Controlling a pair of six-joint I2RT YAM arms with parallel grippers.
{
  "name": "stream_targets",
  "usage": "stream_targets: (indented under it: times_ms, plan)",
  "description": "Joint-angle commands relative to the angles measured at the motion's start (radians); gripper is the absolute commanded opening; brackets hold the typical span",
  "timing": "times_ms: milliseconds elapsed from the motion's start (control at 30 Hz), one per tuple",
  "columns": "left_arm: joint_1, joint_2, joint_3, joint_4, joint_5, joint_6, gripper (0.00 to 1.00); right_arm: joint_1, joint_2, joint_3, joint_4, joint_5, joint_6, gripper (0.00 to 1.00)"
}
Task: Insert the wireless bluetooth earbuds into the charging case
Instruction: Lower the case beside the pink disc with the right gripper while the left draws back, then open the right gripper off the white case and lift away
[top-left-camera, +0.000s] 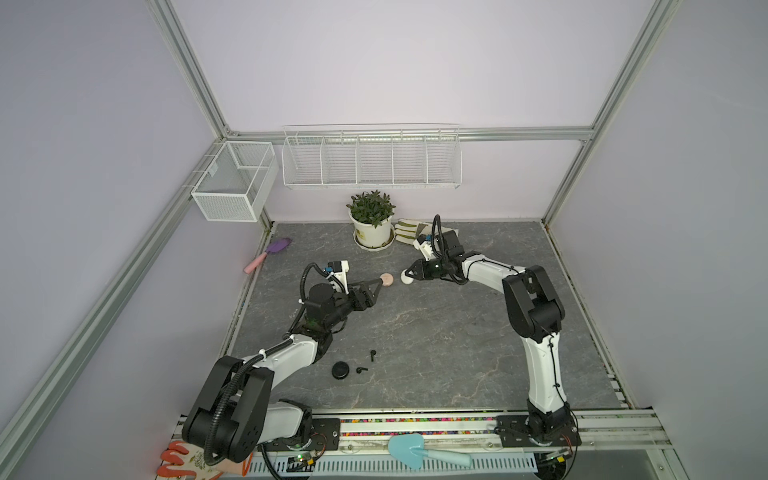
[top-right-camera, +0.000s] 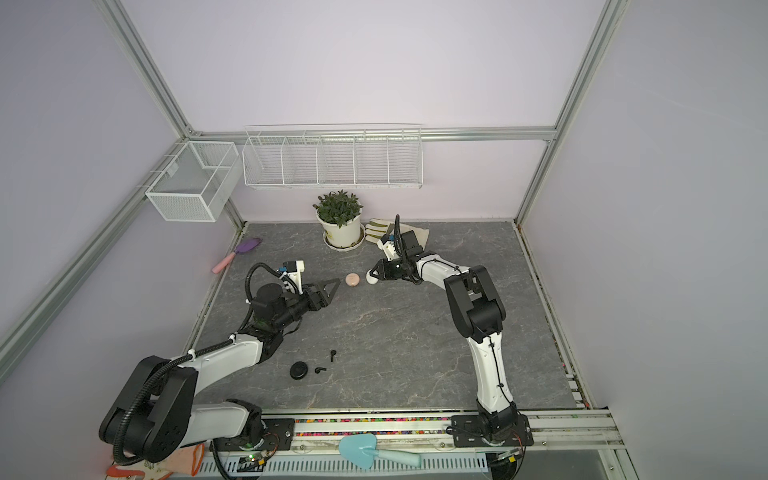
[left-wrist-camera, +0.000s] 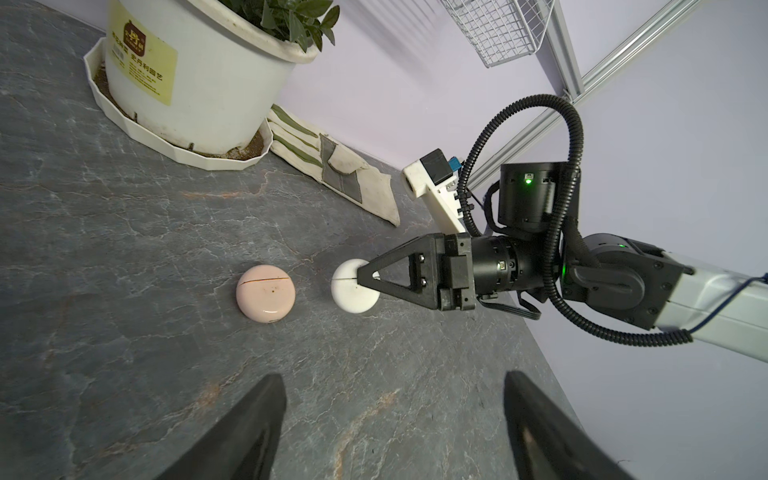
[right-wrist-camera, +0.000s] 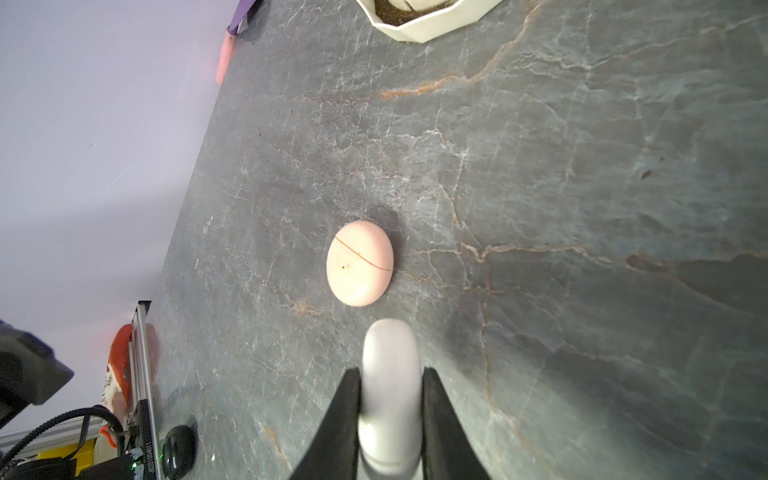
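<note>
Clock ref: for you, 12 is the back wall and 6 the arm bases in both top views.
Far black earbud (top-left-camera: 372, 355): flat on the table (top-left-camera: 436, 332), about 7 o'clock from its centre. Long axis runs 12–6. Too small for you to call which end is the bud.
Near black earbud (top-left-camera: 361, 370): also flat, long axis roughly 3–9, skewed slightly toward 2–8. Sits at 7 o'clock of the far one, apart from it.
Black case (top-left-camera: 340, 370): closed round puck lying flat, just beside the near black earbud on its 9 o'clock side. They don't touch.
Pink case (left-wrist-camera: 266, 293): closed, flat on the table, about 11 o'clock from centre, seam line showing across its top.
White case (left-wrist-camera: 351, 295): at 3 o'clock of the pink case, near but apart, stood on edge. You can't tell whether it rests on the table.
Right gripper (right-wrist-camera: 391, 374): clamped on the white case, one finger on each flat face, pointing toward 9 o'clock.
Left gripper (left-wrist-camera: 391, 378): fingers wide apart, nothing between them. Points about 2 o'clock, tip near the pink case's 9 o'clock side.
Potted plant (top-left-camera: 372, 232): 12 o'clock of the pink case, well apart.
</note>
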Motion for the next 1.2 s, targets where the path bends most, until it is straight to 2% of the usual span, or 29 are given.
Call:
stream_targets:
  times_ms: [0,333,667,1167]
  plan:
    - [0.002,0.014,0.037,0.019,0.018,0.007,0.83,0.003,0.036,0.038,-0.015,0.002,0.014,0.18]
    - [0.012,0.007,0.041,0.019,0.025,0.011,0.84,0.012,0.099,0.098,-0.036,0.013,0.044,0.19]
    - [0.018,0.016,0.041,0.026,0.028,0.01,0.84,0.005,0.124,0.115,-0.06,0.026,0.045,0.25]
    - [0.023,0.025,0.031,0.046,0.024,-0.004,0.84,-0.002,0.114,0.118,-0.114,0.083,0.026,0.49]
